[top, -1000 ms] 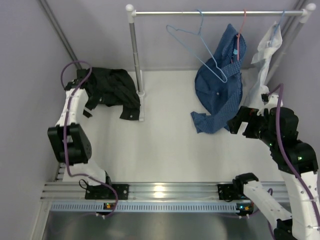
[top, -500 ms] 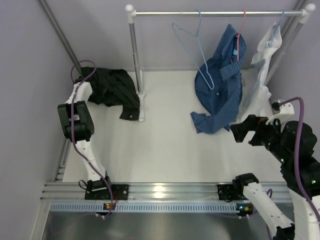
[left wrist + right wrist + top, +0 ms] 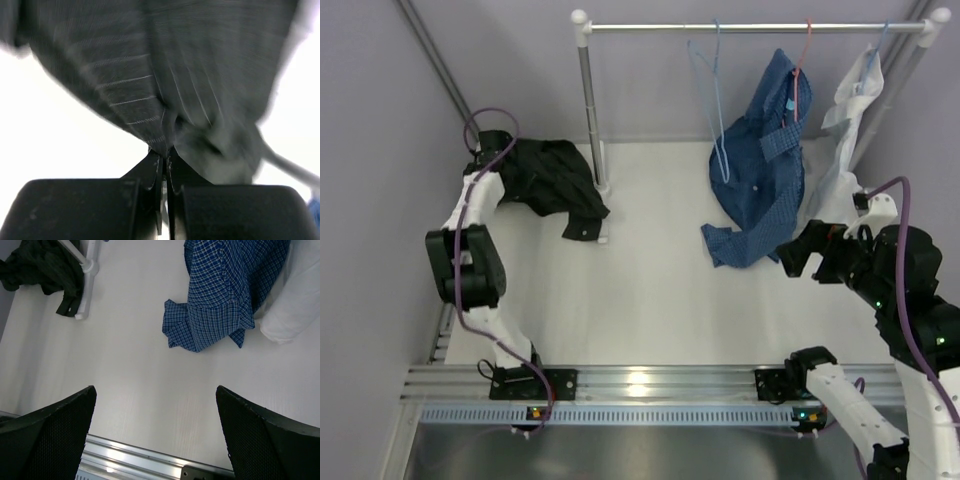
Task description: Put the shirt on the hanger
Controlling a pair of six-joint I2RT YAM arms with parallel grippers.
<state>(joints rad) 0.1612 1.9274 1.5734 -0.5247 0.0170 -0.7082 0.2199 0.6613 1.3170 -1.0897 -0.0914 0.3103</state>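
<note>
The black pinstriped shirt point(image 3: 555, 180) lies crumpled on the table at the far left, beside the rack's post. It fills the upper middle of the left wrist view point(image 3: 200, 75) and shows small at the top left of the right wrist view point(image 3: 45, 265). My left gripper point(image 3: 492, 150) sits at the shirt's left edge, and its jaws point(image 3: 166, 150) are shut on a fold of the fabric. The light-blue wire hanger point(image 3: 715, 100) hangs from the rail, turned nearly edge-on. My right gripper point(image 3: 800, 255) hovers open over bare table at the right, with nothing between its jaws point(image 3: 155, 388).
The rack's rail point(image 3: 750, 26) crosses the back, with its post point(image 3: 588, 110) standing just right of the shirt. A blue checked shirt point(image 3: 760, 170) on a red-pink hanger point(image 3: 807, 45) and a white garment point(image 3: 845, 130) hang at the right. An aluminium rail point(image 3: 640, 385) borders the near edge.
My left gripper has gone from open to shut on the shirt's edge, and its arm has shifted. The blue hanger has swung round to edge-on. The right arm has shifted slightly.
</note>
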